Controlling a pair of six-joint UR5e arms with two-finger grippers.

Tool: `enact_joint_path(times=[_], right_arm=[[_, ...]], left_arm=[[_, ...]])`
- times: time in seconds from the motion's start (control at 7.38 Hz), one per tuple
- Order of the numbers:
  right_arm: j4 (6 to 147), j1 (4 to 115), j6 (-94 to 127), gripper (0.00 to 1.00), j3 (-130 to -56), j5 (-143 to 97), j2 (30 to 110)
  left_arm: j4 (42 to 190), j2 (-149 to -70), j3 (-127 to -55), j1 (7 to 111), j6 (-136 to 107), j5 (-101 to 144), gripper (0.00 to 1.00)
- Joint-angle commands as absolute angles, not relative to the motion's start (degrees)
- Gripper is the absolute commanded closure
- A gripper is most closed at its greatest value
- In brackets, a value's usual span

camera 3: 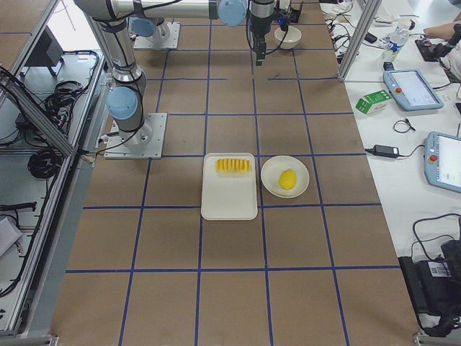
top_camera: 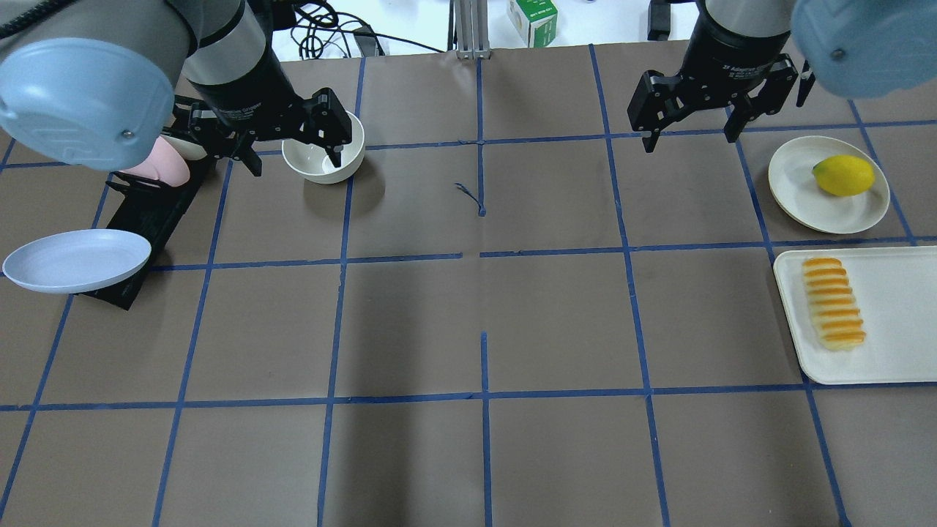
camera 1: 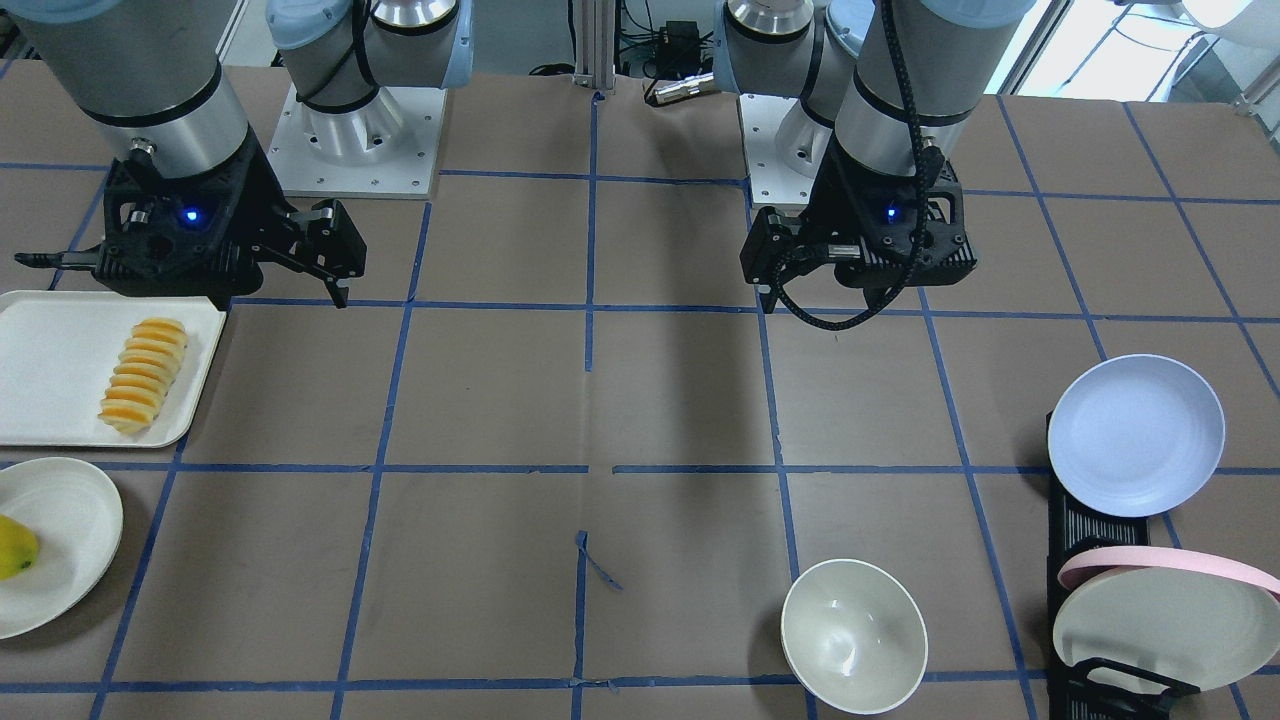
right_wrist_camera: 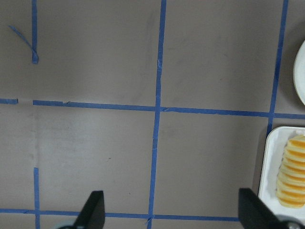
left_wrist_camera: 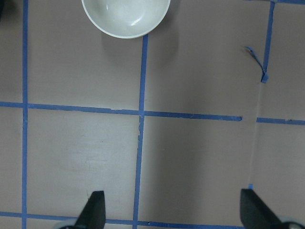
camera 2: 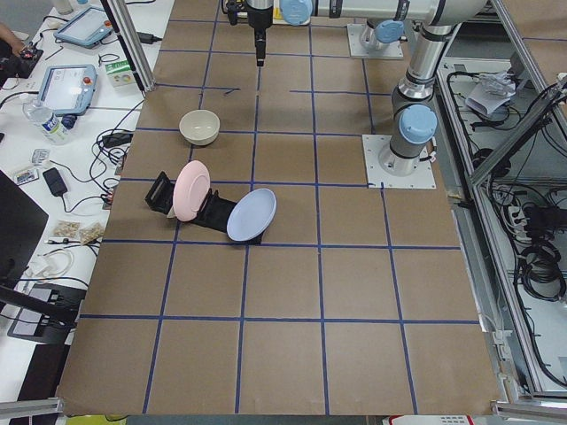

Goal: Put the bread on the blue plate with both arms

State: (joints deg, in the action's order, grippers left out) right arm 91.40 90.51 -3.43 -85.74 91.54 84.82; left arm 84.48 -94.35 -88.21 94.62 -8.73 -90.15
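- The brown table [top_camera: 468, 329], gridded with blue tape, is lying beneath both grippers.
- The left gripper [top_camera: 297, 166] is hanging above the table with its fingers spread wide, gripping nothing.
- The right gripper [top_camera: 690, 142] is hovering likewise, fingers spread and empty.
- A white tray [top_camera: 900, 315] is sitting well apart from the right gripper, off to its outer side.
- The blue plate [top_camera: 73, 260] is leaning tilted at the end of a black rack [top_camera: 146, 219], well off to the left gripper's outer side.
- A cream plate [top_camera: 798, 183] is sitting beside the tray, near the right gripper's outer side.
- A cream bowl [camera 1: 853, 635] is standing below the left gripper, ahead of its fingertips in the wrist view.
- The bread [top_camera: 833, 302] is lying on the tray, along the edge nearer the right gripper, untouched.
- A yellow fruit [top_camera: 843, 176] is resting on the cream plate.
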Motion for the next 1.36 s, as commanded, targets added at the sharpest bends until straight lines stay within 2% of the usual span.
enact_joint_path(times=[0.0, 1.22], right_arm=[[91.4, 90.4, -3.4, 0.00, -85.8, 91.8, 84.8], [91.1, 90.0, -4.0, 0.00, -87.5, 91.4, 85.1]], left_arm=[[84.5, -94.3, -88.3, 94.6, -8.7, -90.1, 0.00], [84.5, -93.7, -88.5, 94.5, -9.0, -90.1, 0.00]])
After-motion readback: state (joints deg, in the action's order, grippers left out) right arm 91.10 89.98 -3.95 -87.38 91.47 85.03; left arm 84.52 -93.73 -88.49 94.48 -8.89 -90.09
